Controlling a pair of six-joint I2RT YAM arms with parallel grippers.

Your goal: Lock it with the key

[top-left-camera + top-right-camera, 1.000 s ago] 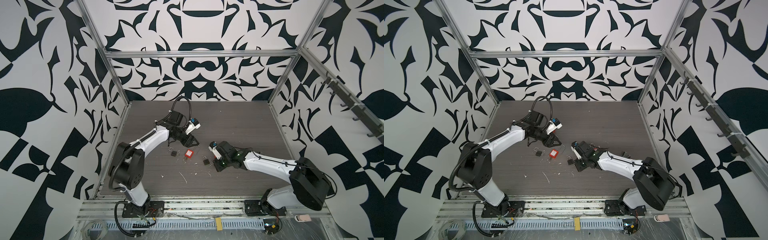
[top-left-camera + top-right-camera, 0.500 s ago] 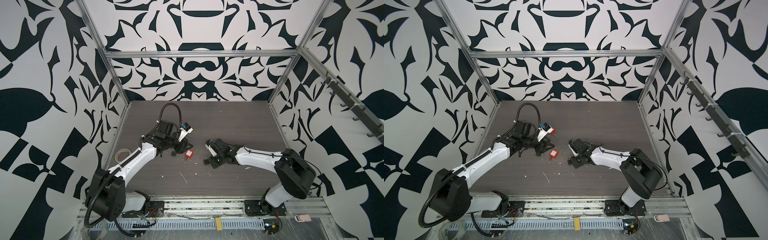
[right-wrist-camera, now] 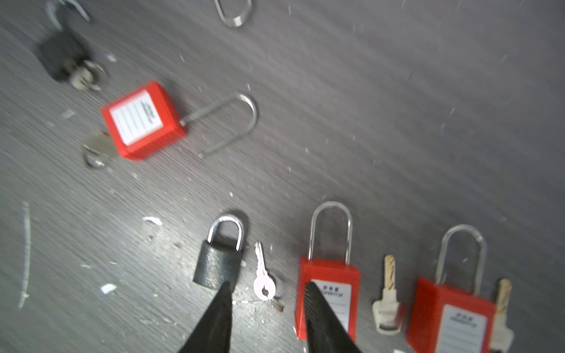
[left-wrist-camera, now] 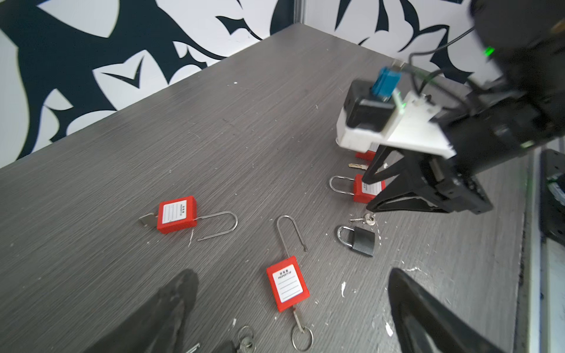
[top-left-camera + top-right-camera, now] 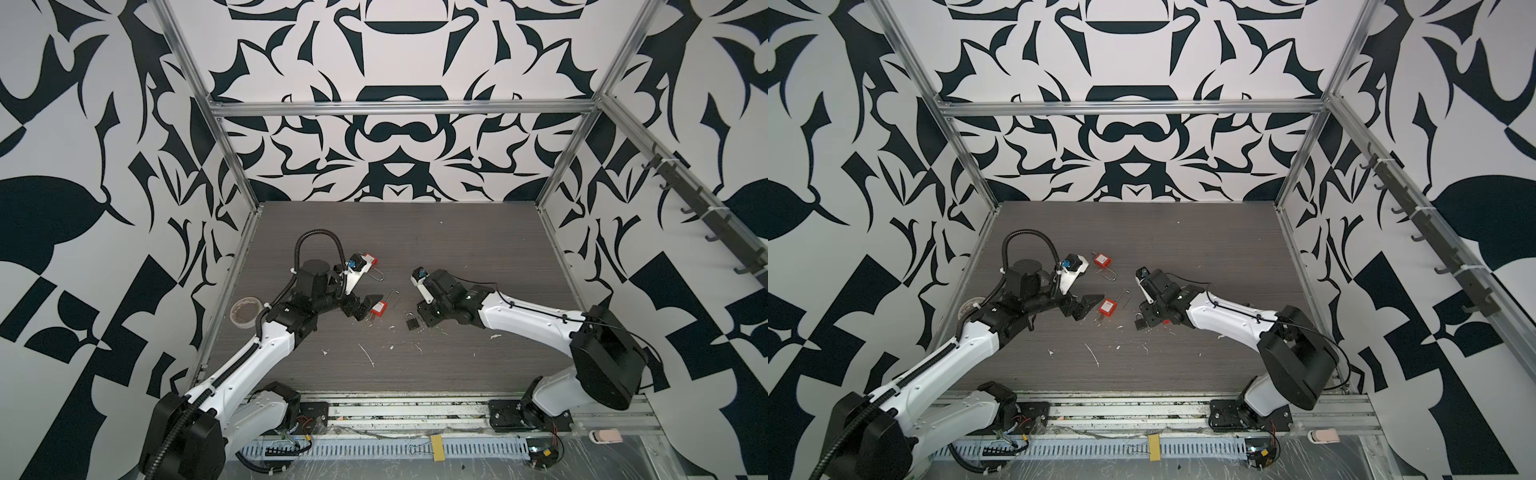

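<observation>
Now left gripper spread wide, empty — right gripper parted, empty, above small key beside black padlock.

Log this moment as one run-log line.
left end effector: open, empty | right end effector: open, empty, small key below | black padlock: shackle shut | red padlock: shackle open

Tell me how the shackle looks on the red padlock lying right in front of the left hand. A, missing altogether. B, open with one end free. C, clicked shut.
B: in the left wrist view the red padlock lies ahead of the open left hand, its long shackle pulled out with one leg free of the body.
</observation>
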